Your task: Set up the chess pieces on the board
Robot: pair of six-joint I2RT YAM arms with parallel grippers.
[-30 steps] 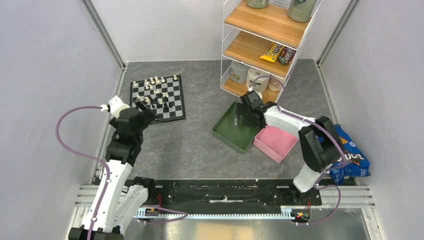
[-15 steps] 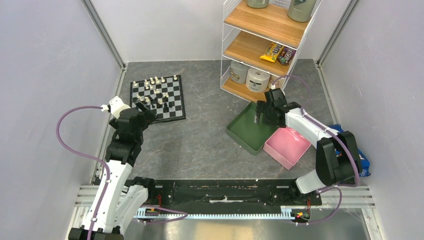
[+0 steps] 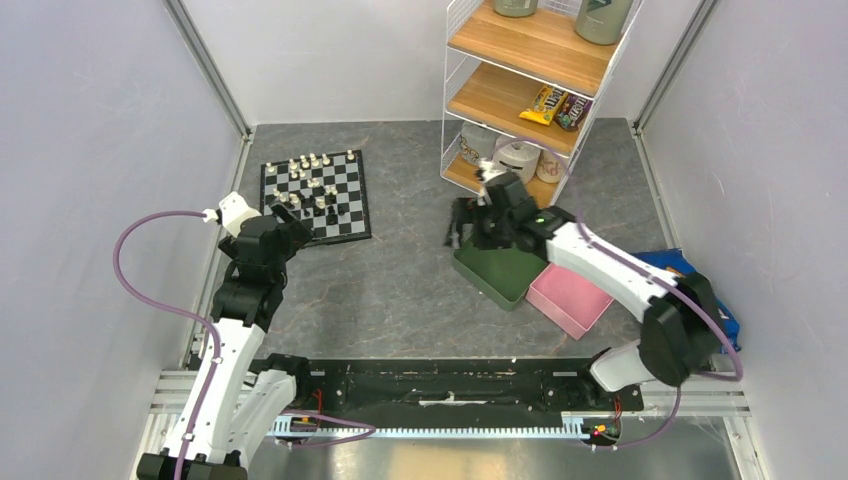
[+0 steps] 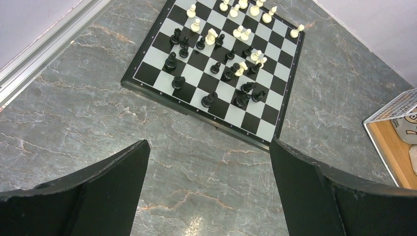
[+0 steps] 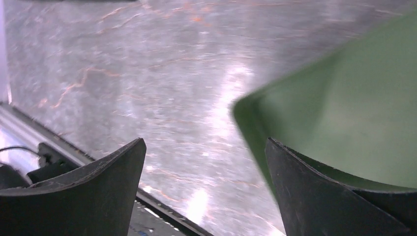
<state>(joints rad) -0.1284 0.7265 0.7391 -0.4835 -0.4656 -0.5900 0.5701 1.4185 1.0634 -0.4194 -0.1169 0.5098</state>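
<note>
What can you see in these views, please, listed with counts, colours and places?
chequered black-and-white chessboard: one, far left.
tiny chess pieces: many, cream and black, on the chessboard.
green rectangular tray: one, centre right.
pink rectangular tray: one, beside the green tray.
white wire rack with wooden shelves: one, at the back, right of centre.
candy packs: two, yellow and brown, middle shelf.
white round items: about three, bottom shelf.
grey-green containers: two, top shelf, cut off.
blue snack bag: one, right edge, partly hidden.
grey marbled table: one, under everything.
left hand: one, black, open, near the chessboard.
right hand: one, black, open, at the green tray's edge.
</note>
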